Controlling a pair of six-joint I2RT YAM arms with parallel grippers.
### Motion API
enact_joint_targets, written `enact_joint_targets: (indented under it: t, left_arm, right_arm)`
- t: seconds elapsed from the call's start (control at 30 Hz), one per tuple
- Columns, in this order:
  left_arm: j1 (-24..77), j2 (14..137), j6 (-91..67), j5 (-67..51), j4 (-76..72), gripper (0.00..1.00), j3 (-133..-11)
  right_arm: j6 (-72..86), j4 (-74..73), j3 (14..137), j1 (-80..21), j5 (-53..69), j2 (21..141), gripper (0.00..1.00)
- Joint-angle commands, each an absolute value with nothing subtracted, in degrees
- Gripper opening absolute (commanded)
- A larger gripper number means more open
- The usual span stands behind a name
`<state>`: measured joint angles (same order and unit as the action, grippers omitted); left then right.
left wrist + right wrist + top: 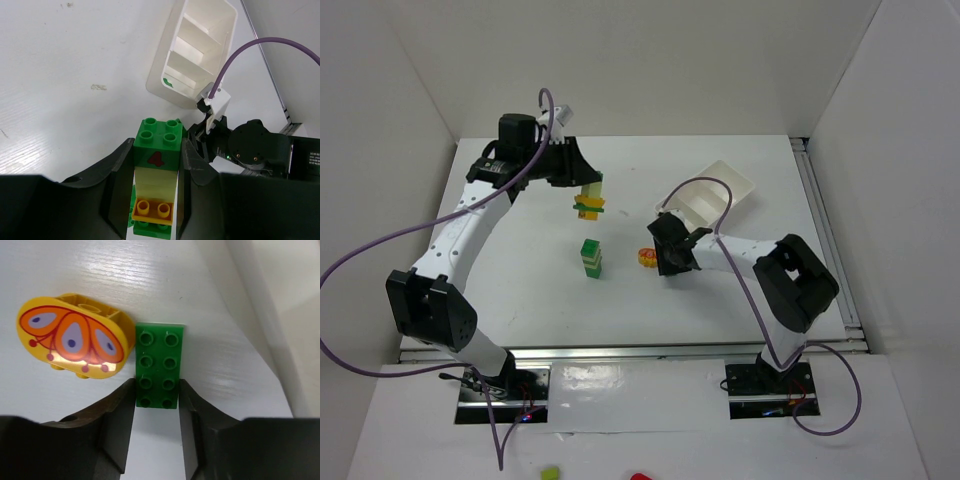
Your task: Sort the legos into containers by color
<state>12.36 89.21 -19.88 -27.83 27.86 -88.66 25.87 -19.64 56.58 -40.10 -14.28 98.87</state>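
Between the fingers of the left gripper point(156, 152), low in its wrist frame, a green-topped brick stack point(155, 172) is clamped. The right gripper point(157, 390) is clamped on a flat green brick point(159, 355), with a yellow oval brick point(70, 337) just beside it at upper left. A white tray point(162, 70) is seen beyond the left gripper.

White-shelled left arm point(470, 222) and right arm point(745, 250), bulky black joint housings point(430, 305), matte black curved-fingered left gripper point(157, 152) and right gripper point(156, 390), looping purple cables point(360, 262), silver base plates point(502, 385), white plastic cable clip point(216, 102) at one wrist
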Motion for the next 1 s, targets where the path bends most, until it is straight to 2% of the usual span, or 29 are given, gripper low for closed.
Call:
enact_joint_targets:
  t: [0.0,0.03,0.07,0.2,0.4,0.7,0.83,0.9,0.93,0.97]
  left_arm:
    - [11.43,87.1,-20.92,-28.12,25.75,0.0,-88.95]
    - [11.43,87.1,-20.92,-28.12,25.75,0.0,-88.95]
    - [10.73,87.1,-20.92,-28.12,25.75,0.0,-88.95]
    - [10.11,87.1,-20.92,-28.65,25.75,0.0,-89.56]
    - [9.58,87.1,-21.53,-29.97,25.75,0.0,-90.62]
    - [9.58,86.57,-21.53,-29.97,26.89,0.0,-92.9]
    - [9.06,86.04,-21.01,-29.44,27.42,0.0,-92.37]
    - [9.05,86.04,-21.01,-29.44,27.42,0.0,-91.85]
    - [9.05,86.04,-21.01,-29.44,27.42,0.0,-91.85]
    - [9.05,86.04,-21.01,-29.44,27.42,0.0,-91.85]
  right_arm:
    - [25.14,-17.93,58.8,-40.52,-15.03,98.36,0.43]
    - [25.14,-17.32,58.8,-40.52,-15.03,97.13,0.41]
    - [24.61,-17.31,58.8,-41.13,-15.03,95.73,0.32]
    - [24.61,-19.25,59.33,-41.66,-15.73,85.46,0.22]
    - [25.14,-22.49,63.01,-39.74,-17.84,79.63,0.22]
    - [20.84,-21.36,71.19,-32.18,-18.9,90.43,0.22]
    - [19.69,-19.78,72.42,-29.27,-17.5,93.24,0.25]
    - [19.69,-19.78,73.91,-28.22,-14.79,93.78,0.29]
    - [19.69,-19.78,73.92,-28.21,-14.77,94.56,0.41]
    - [19.69,-20.47,74.44,-28.21,-14.77,94.57,0.47]
